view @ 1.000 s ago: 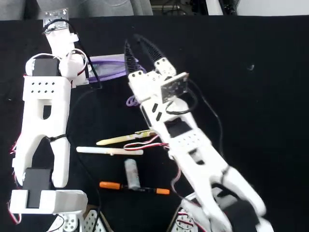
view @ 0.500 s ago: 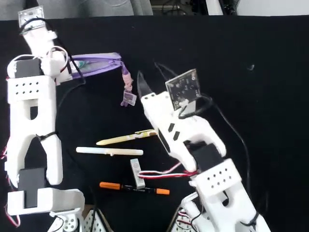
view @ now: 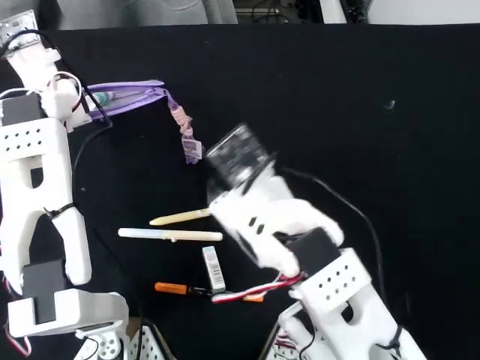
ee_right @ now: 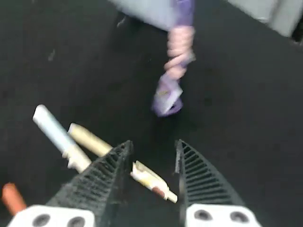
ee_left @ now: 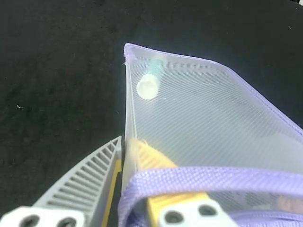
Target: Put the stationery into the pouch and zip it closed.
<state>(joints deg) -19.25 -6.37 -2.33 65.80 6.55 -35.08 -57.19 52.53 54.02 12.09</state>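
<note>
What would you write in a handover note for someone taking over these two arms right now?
Left tool: shut on the edge of the translucent purple-trimmed pouch, at the table's far left.
Right tool: open, empty, above the cream-yellow pen.
Done: one pale green round-ended item in the pouch.
To do: yellow pen, white pen, small white stick and orange marker lie on the black table; then zip.

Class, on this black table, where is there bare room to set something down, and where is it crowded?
Bare: the black table right of the white right arm and purple mesh pouch. Crowded: between the arms, where yellow pen, white pen, orange marker and white block lie.
</note>
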